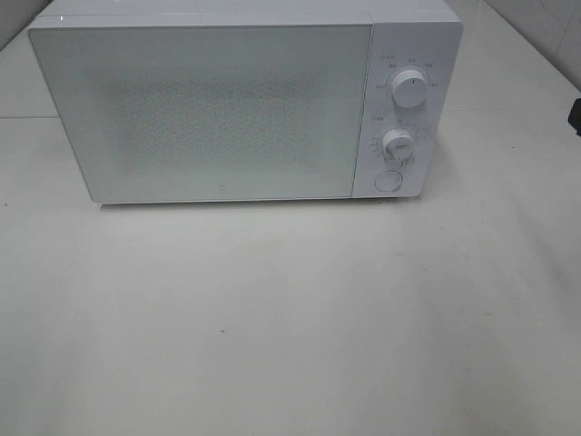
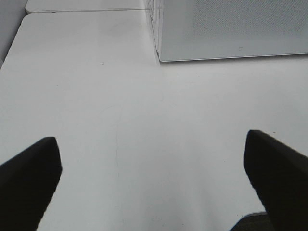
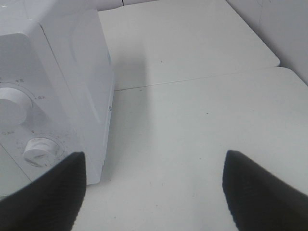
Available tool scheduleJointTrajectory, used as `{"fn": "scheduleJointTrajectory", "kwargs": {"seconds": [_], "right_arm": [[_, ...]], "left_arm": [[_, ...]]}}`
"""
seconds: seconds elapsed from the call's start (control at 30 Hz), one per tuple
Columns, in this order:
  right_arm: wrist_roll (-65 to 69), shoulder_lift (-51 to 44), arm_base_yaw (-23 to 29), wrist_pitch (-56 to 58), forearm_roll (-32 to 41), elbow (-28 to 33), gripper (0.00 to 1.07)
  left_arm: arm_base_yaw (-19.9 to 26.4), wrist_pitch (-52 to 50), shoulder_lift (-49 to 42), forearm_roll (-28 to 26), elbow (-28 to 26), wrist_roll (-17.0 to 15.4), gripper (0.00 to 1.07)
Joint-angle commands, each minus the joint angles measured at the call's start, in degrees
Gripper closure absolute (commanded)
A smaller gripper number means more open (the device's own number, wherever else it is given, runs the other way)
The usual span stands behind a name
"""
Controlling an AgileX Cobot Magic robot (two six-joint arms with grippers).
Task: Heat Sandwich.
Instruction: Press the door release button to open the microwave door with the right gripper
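White microwave [image 1: 200,109] stands shut on the bench [image 1: 290,318], no sandwich in sight. Our left pincer [image 2: 151,142] and right pincer [image 3: 154,158] gape empty; we'd press the round button [image 1: 388,181] squarely.

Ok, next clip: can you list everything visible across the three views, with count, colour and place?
microwave: one, white, door shut, standing toward the back of the table
upper knob: one, white, top of the microwave's control panel
lower knob: one, white, under the upper knob
round button: one, white, below the lower knob
table: white, under the microwave
dark object: one, black, cut off at the right edge of the high view; cannot tell what it is
sandwich: none in view
left hand: one, black fingers, open, over the table off the microwave's door side
right hand: one, black fingers, open, over the table beside the control-panel side
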Motion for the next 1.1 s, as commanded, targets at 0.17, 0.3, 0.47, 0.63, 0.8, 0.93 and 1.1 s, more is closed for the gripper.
{"fn": "scheduleJointTrajectory", "kwargs": {"seconds": [0.17, 0.3, 0.47, 0.63, 0.8, 0.93, 1.1], "right_arm": [[0.7, -0.1, -0.2, -9.6, 1.1, 4.6, 0.32], [0.7, 1.9, -0.2, -13.2, 2.0, 6.1, 0.32], [0.1, 9.3, 4.4, -18.0, 2.4, 7.0, 0.32], [-7.4, 16.6, 13.7, -26.5, 10.7, 8.1, 0.32], [-12.7, 22.5, 22.5, -35.1, 22.0, 8.0, 0.32], [-13.6, 26.8, 28.9, -41.0, 28.1, 8.0, 0.32], [-13.9, 32.3, 34.9, -43.9, 33.9, 7.3, 0.32]], "left_arm": [[0.1, -0.1, -1.7, -0.2, 0.2, -0.4, 0.09], [0.1, -0.1, -1.7, -0.2, 0.2, -0.4, 0.09], [0.1, -0.1, -1.7, -0.2, 0.2, -0.4, 0.09], [0.1, -0.1, -1.7, -0.2, 0.2, -0.4, 0.09], [0.1, -0.1, -1.7, -0.2, 0.2, -0.4, 0.09], [0.1, -0.1, -1.7, -0.2, 0.2, -0.4, 0.09], [0.1, -0.1, -1.7, -0.2, 0.2, -0.4, 0.09]]}}
